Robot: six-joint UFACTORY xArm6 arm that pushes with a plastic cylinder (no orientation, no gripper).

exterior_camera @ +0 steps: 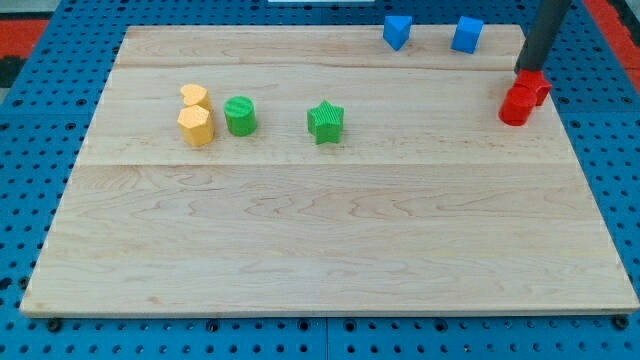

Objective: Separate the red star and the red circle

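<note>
Two red blocks touch each other near the board's right edge. The red circle point(516, 107) is the lower left one. The red star point(538, 88) sits just above and to its right, partly behind it. My tip point(528, 71) comes down from the view's top right and stands right at the star's upper edge, touching it or very close to it.
The wooden board point(320, 240) also holds a blue block point(397, 31) and another blue block point(467, 34) at the top edge. A green star point(325, 122) is at centre. A green circle point(240, 116), yellow heart point(195, 96) and yellow hexagon point(196, 127) are at left.
</note>
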